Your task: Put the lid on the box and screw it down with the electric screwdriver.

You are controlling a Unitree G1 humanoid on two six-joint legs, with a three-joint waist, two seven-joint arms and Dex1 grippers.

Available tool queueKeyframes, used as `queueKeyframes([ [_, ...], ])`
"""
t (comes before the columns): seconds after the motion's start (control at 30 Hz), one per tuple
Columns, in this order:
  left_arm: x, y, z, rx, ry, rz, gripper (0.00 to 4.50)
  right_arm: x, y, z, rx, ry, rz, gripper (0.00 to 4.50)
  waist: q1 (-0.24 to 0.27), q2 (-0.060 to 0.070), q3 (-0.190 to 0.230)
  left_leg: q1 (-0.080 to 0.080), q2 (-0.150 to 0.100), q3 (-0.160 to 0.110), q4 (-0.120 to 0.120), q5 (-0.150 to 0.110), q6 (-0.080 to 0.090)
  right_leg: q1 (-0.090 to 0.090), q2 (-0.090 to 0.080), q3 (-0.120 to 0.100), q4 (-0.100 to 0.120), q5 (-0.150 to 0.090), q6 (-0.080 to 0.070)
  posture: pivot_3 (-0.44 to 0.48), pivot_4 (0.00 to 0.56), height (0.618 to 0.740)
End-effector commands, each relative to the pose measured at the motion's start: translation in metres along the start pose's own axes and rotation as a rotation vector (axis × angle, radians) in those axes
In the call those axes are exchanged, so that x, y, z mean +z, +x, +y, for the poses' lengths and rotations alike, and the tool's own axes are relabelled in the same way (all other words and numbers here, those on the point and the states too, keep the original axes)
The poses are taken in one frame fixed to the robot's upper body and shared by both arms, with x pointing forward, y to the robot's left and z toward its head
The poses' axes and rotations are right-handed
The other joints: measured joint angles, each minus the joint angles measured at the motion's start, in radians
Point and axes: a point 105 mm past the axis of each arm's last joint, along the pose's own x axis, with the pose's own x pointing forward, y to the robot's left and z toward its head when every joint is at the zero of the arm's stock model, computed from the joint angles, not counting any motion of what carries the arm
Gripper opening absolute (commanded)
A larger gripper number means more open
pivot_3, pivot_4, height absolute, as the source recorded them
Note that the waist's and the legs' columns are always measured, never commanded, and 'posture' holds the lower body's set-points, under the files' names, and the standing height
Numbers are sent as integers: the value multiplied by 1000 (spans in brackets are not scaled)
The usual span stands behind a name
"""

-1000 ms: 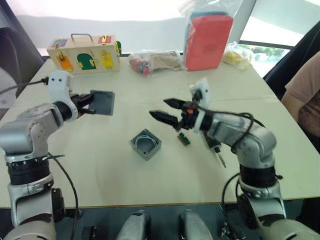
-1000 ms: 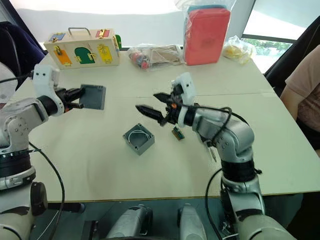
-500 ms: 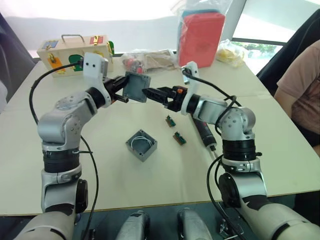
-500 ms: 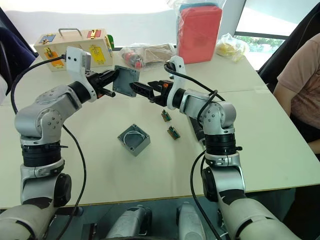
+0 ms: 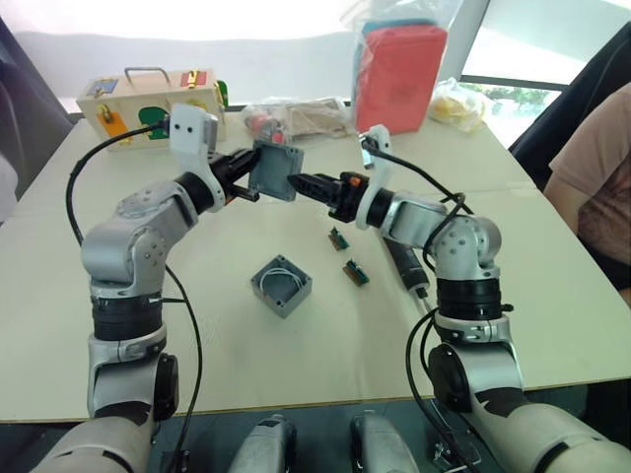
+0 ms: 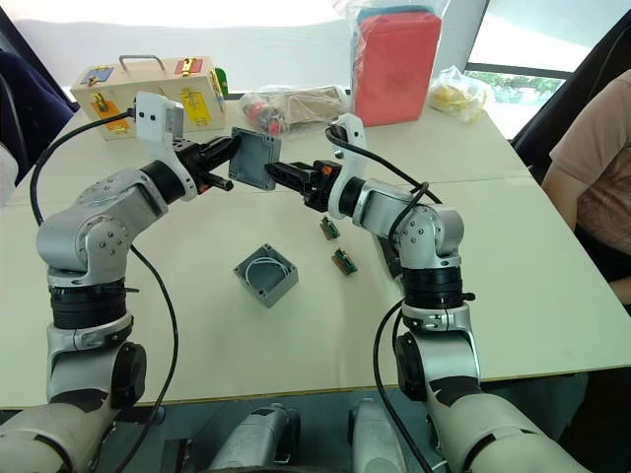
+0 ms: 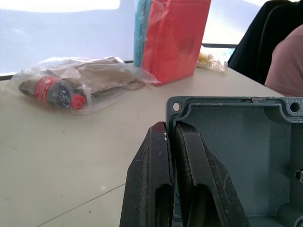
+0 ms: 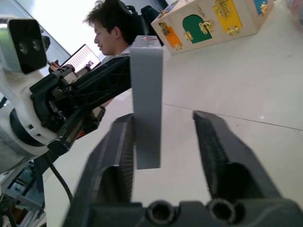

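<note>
— Two grippers are meeting in the air over the table: the left gripper [image 5: 247, 180] is pinching one edge of the small flat square grey plastic lid [image 5: 274, 171], and the right gripper [image 6: 286, 176] is standing spread around the opposite edge, its fingers [image 8: 116, 156] not yet clamped.

— How is the lid going to handle?

— It is looking light, stiff and smooth, so likely a bit slippery; the rim is the place to grip, clear of the corner screw holes.

— And the rest?

— One deep square grey plastic box [image 5: 282, 285] is sitting open on the pale table [image 5: 246, 355], below the grippers. One slim black electric screwdriver [image 5: 405, 264] is lying beside the right arm. Two small green connector pieces [image 5: 348, 257] are lying between them, though I am only guessing at that, small as they are.
</note>
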Motion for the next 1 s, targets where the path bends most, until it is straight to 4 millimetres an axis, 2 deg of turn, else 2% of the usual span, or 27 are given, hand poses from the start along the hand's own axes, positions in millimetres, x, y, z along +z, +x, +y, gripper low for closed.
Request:
queueKeyframes([
  [0.03, 18, -5, -15, -58, 28, -69, 0, 12, -2, 5, 4, -8, -48, 344, 0, 0, 0, 0, 0, 0, 0, 0, 0, 0, 0, 0, 0, 0, 0, 0, 150, 740],
  [0.07, 18, -5, -15, -58, 27, -67, 0, 12, -3, 5, 6, -5, -51, 132, 0, 0, 0, 0, 0, 0, 0, 0, 0, 0, 0, 0, 0, 0, 0, 0, 150, 740],
  [0.17, 17, -7, -14, -62, 25, -62, 0, 13, -3, 7, 19, 5, -59, 132, 2, 0, 0, 0, 0, 0, 0, 0, 0, 0, 0, 0, 0, 0, 0, 0, 150, 740],
  [0.2, 16, -8, -15, -68, 25, -57, 658, 14, -3, 7, 21, 5, -61, 132, 3, 0, 0, 0, 0, 0, 0, 0, 0, 0, 0, 0, 0, 0, 0, 0, 150, 740],
  [0.23, 16, -9, -15, -75, 26, -54, 893, 14, -3, 8, 24, 4, -63, 132, 3, 0, 0, 0, 0, 0, 0, 0, 0, 0, 0, 0, 0, 0, 0, 0, 150, 740],
  [0.3, 15, -11, -15, -83, 28, -49, 1711, 14, -4, 9, 27, 3, -65, 132, 2, 0, 0, 0, 0, 0, 0, 0, 0, 0, 0, 0, 0, 0, 0, 0, 150, 740],
  [0.43, 32, -35, -6, -109, -24, -75, 3303, 12, -5, 7, 17, -13, -63, 132, -4, 0, 0, 0, 0, 0, 0, 0, 0, -1, 1, 0, 0, 0, 0, 0, 150, 740],
  [0.5, 34, -48, 2, -117, -82, -65, 4027, 14, -7, 5, -1, -39, -77, 132, -7, 0, 0, 0, 1, 0, -1, 0, 0, -1, 1, 1, 0, 0, 0, 0, 150, 740],
  [0.6, 37, -67, 18, -91, -156, -55, 4027, 22, -16, -2, -69, -205, -149, 132, -15, 0, 0, 0, 1, 0, -1, 0, 0, -1, 1, 1, 0, 0, 0, 0, 150, 740],
  [0.7, 39, -76, 27, -69, -186, -59, 4027, 21, -30, 0, -96, -410, -186, 132, -12, 0, 0, 0, 0, 0, -1, 0, 0, -1, 1, 0, 0, 0, 0, 0, 150, 740],
  [0.8, 32, -78, 33, -69, -198, -18, 3408, 10, -46, 7, -134, -771, -175, 132, -9, 0, 0, 0, -1, 0, 0, 0, 0, 0, 0, 1, -1, 0, 0, 0, 150, 740],
  [0.83, 29, -77, 35, -69, -204, -4, 2791, 6, -51, 9, -160, -919, -178, 132, -9, 0, 0, 0, -1, 0, 0, 0, 0, 0, 0, 1, -1, 0, 0, 0, 150, 740],
  [0.87, 27, -76, 36, -76, -207, 9, 2553, 0, -54, 15, -144, -1047, -184, 132, -8, 0, 0, 0, -1, 0, 0, 0, 0, 0, 0, 1, -1, 0, 0, 0, 150, 740],
  [0.9, 25, -75, 36, -83, -203, 23, 2017, -10, -55, 19, -116, -1139, -167, 132, -6, 0, 0, 0, 0, 0, 0, 0, 0, -1, 1, 1, 0, 0, 0, 0, 150, 740],
  [0.97, 20, -69, 33, -113, -200, 51, 1510, -31, -58, 17, -112, -1332, -108, 132, -1, 0, 0, 0, 0, 1, 0, 0, -1, -1, 1, 1, 0, 0, 0, 0, 150, 740],
  [1.0, 18, -66, 30, -129, -195, 67, 1100, -41, -60, 14, -127, -1422, -78, 132, 0, 0, 0, 0, 0, 1, 0, 0, -1, -1, 1, 1, 0, 0, 0, 0, 150, 740],
])
